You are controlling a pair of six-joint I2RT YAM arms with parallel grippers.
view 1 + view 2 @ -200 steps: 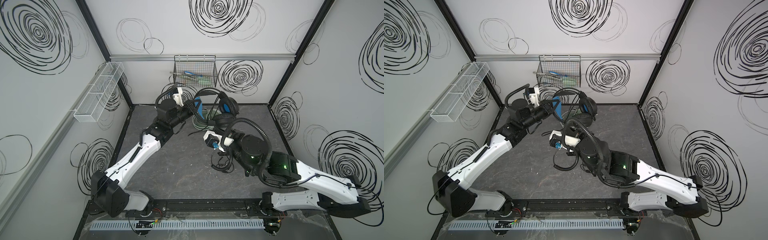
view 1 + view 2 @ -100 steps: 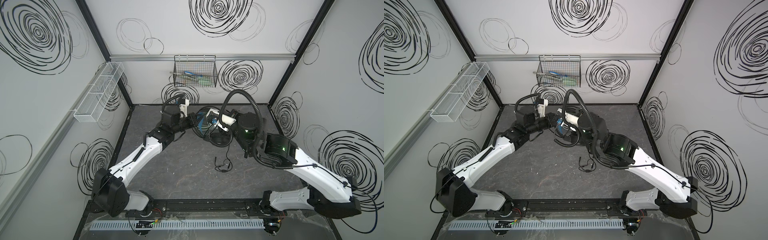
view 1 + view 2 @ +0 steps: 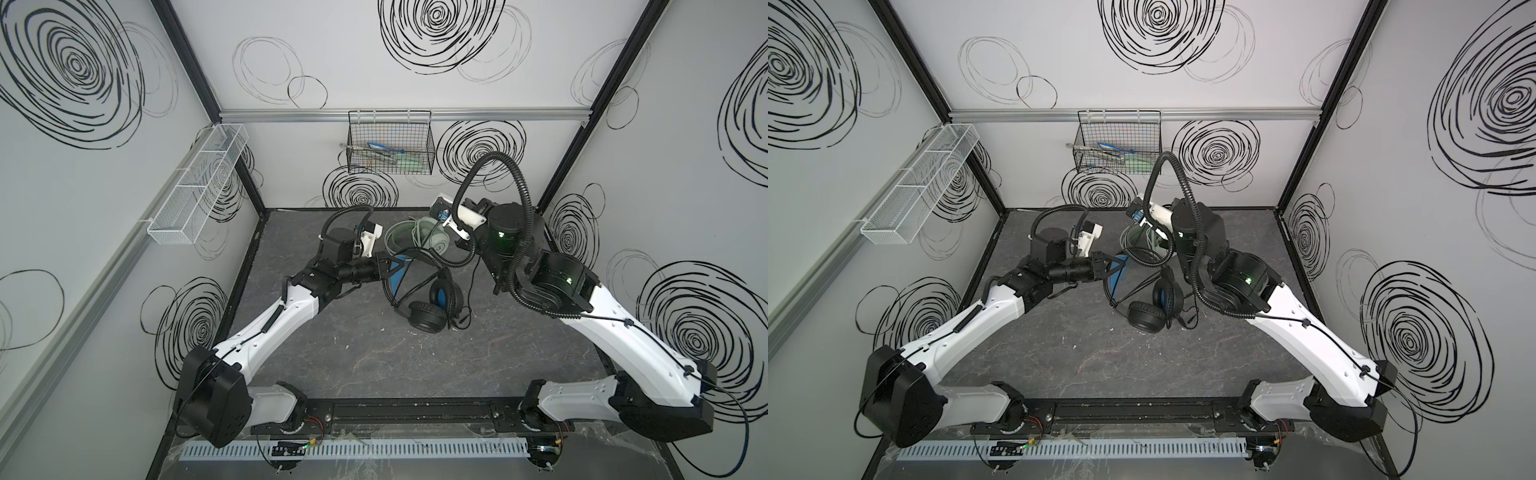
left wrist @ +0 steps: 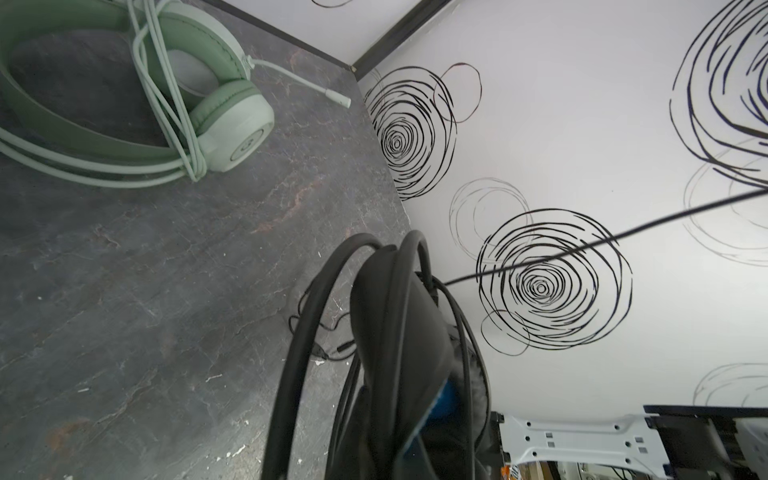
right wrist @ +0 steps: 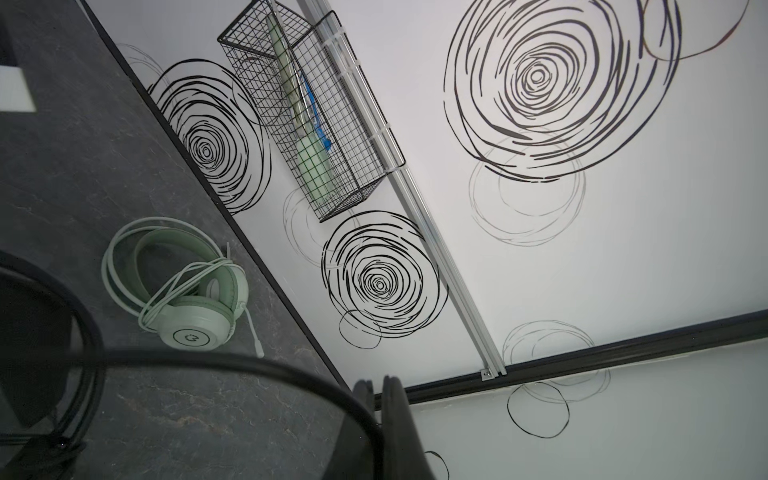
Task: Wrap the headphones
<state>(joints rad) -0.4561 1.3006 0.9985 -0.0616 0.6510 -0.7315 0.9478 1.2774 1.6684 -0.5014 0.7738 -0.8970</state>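
Watching left gripper (image 3: 390, 266) pinching the black headset (image 3: 424, 320), right gripper (image 5: 376, 384) pinching its taut cord (image 4: 540, 257); we are fearing overpull freeing either grip, or snagging the mint headset (image 3: 436, 243) near that gripper.

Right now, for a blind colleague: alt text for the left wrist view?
A black headset with blue padding fills the foreground, black cord looped over it. Beyond, a mint-green headset, cord wound round it, lies on the table.

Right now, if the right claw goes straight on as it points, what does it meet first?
Likely the back wall, near the wire basket; the mint-green headset lies off that line.
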